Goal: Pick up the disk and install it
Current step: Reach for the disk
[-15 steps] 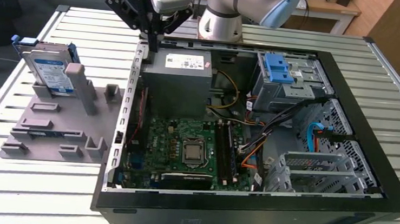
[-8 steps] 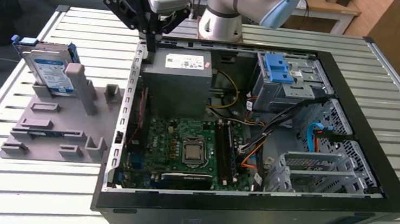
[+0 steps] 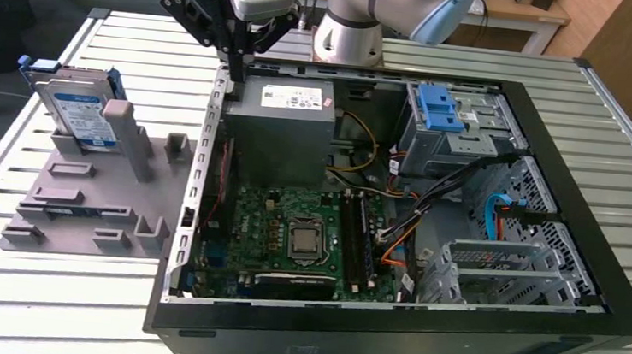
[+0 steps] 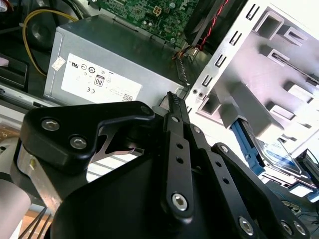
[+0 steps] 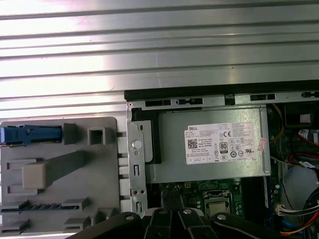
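Observation:
The disk [image 3: 75, 110] stands on edge in its blue carrier, leaning on a post of the grey holder [image 3: 85, 200] at the exterior view's left, outside the computer case. The second wrist view shows it as a blue-framed, labelled slab, the disk [image 4: 277, 151]. In the first wrist view the disk [image 5: 31, 134] is a blue strip on the holder. My gripper [image 3: 237, 72] hangs above the case's left wall, beside the power supply and well apart from the disk. Its black fingers [image 4: 175, 124] meet at the tip, shut with nothing between them.
The open black computer case [image 3: 591, 175] lies on a slatted metal table [image 3: 41, 307]. Inside are a grey power supply box [image 3: 280, 131], a green motherboard [image 3: 288, 226], a drive cage with a blue latch [image 3: 441, 109] and loose cables [image 3: 453, 185].

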`<state>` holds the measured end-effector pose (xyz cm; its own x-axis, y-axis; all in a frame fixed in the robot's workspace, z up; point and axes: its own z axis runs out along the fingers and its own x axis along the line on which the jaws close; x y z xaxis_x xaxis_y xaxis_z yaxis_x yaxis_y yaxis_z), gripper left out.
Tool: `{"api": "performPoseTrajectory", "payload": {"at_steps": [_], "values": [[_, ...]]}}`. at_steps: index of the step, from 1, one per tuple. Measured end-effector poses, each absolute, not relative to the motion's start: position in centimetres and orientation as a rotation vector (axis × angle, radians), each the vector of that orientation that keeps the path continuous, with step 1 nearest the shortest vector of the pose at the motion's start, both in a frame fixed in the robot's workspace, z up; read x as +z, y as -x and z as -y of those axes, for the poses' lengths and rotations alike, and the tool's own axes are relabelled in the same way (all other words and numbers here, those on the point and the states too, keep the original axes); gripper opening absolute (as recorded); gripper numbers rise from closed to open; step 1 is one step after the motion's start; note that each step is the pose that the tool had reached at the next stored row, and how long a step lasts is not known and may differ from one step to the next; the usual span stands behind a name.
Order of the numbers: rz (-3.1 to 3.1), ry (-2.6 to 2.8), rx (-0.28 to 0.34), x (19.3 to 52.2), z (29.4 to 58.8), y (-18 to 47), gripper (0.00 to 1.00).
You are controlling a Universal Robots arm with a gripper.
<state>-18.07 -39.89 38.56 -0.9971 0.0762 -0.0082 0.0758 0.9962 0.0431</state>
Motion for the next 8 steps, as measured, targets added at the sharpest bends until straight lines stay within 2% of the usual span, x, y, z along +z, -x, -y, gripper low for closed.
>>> {"api": "performPoseTrajectory", "payload": {"at_steps": [8], "values": [[-3.129, -0.119, 0.067, 38.55, 39.89, 18.31, 0.11]]}}
